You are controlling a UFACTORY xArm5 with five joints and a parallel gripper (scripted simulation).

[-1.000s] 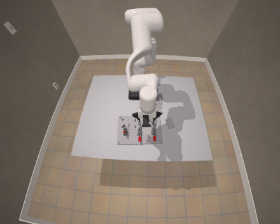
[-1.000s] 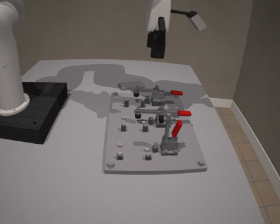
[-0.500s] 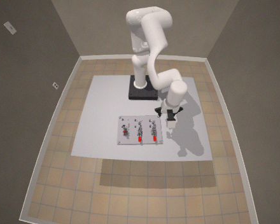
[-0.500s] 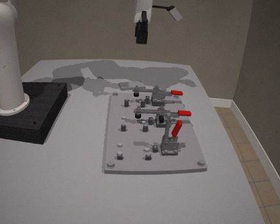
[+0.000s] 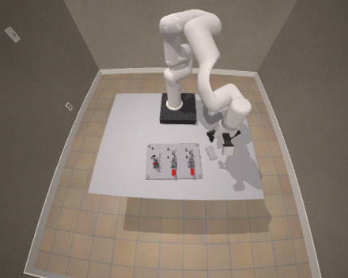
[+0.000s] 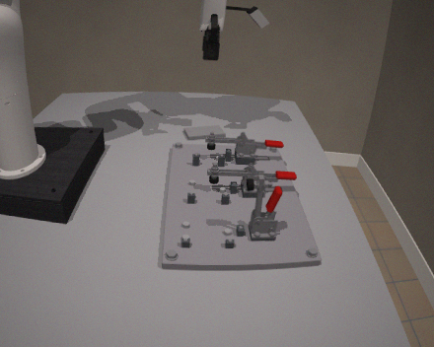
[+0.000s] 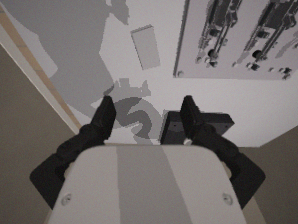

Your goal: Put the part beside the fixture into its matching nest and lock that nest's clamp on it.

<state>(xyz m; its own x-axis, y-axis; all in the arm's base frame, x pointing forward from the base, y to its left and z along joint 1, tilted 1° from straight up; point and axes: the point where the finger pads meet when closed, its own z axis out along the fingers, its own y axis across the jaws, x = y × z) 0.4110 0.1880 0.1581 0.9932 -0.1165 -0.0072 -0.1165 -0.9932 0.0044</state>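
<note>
The part, a thin light-grey rectangular plate, lies flat on the table beside the fixture. My gripper is open and empty, high above the table near the part. In the exterior view the nearest clamp has its red handle and its bar raised; its nest is bare. The middle clamp's handle and the far clamp's handle lie down, their bars about level over empty nests. Whether they are locked, I cannot tell.
The black robot base stands behind the fixture. Corner bolts and small blocks stand up from the fixture plate. The arm's shadow falls on the table around the part's side.
</note>
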